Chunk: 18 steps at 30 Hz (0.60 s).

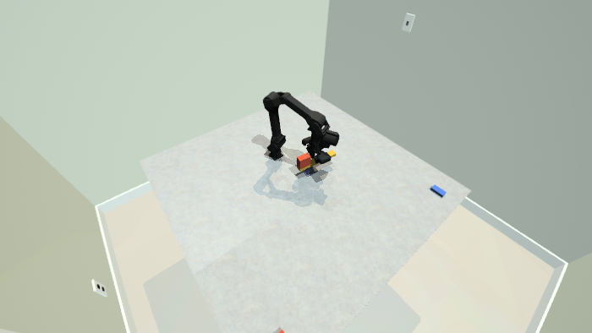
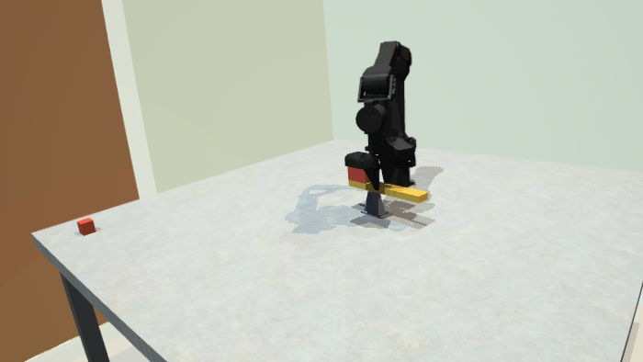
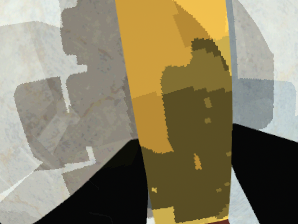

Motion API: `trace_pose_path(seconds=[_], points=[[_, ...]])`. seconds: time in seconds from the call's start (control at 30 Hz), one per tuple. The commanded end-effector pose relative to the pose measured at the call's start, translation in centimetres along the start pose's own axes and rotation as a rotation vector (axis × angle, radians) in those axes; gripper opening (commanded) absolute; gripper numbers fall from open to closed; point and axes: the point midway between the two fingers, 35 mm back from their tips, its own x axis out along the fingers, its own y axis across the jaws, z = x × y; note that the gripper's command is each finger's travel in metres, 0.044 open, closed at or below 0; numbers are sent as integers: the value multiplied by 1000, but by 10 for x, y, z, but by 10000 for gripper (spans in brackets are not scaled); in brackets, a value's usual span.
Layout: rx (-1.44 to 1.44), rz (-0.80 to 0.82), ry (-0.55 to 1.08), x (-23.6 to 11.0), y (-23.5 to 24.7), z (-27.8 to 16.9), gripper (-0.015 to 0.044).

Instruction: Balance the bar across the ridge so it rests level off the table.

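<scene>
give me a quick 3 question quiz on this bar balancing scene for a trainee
1. True or false: the gripper has already let go of the yellow bar.
2. Multiple choice: what sits on one end of the bar? A) a red block B) a blue block C) nothing
3. Fill in: the small blue block lies near the table's ____, far from the arm.

Key:
1. False. The gripper is shut on the bar, which sits over the dark ridge with both ends off the table.
2. A, the red block.
3. Edge.
</scene>
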Motion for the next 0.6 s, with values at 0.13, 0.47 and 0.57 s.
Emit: trace_pose_path(seconds=[0.13,0.47,0.57], points=[[2,3,1,4,0,0,0],[2,3,1,0,0,0,0],[2,3,1,0,0,0,0]])
